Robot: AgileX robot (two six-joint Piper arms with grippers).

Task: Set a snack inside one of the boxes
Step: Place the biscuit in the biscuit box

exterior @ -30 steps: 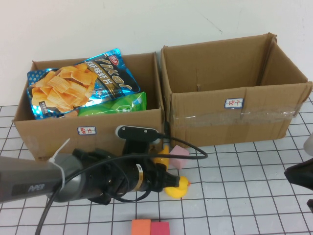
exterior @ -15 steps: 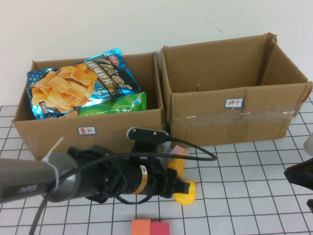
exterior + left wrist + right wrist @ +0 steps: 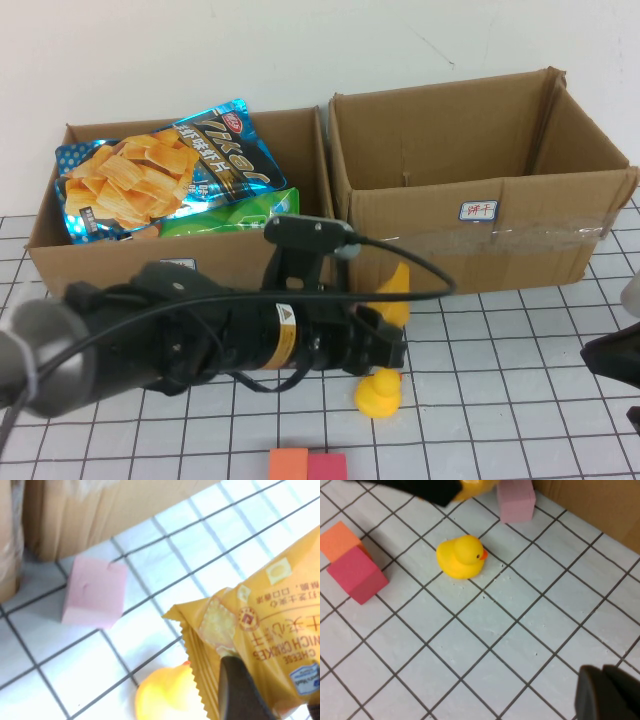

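Observation:
My left gripper [image 3: 388,338] is shut on a yellow cheese cracker packet [image 3: 398,288] and holds it above the table, in front of the gap between the two boxes. In the left wrist view the packet [image 3: 260,625] fills the corner with one dark finger [image 3: 239,690] across it. The left cardboard box [image 3: 180,268] holds chip bags [image 3: 150,175]. The right cardboard box [image 3: 480,235] looks empty. My right gripper [image 3: 615,360] is shut and empty at the table's right edge; it also shows in the right wrist view [image 3: 607,692].
A yellow rubber duck [image 3: 380,392] stands on the grid mat below the packet; it shows in the right wrist view [image 3: 461,556] too. A pink block [image 3: 95,592] lies by the box fronts. An orange block [image 3: 289,466] and a red block [image 3: 327,467] sit at the front edge.
My left gripper has risen and moved right with the yellow packet, lifting it off the table. The duck now stands uncovered. The right arm has not moved.

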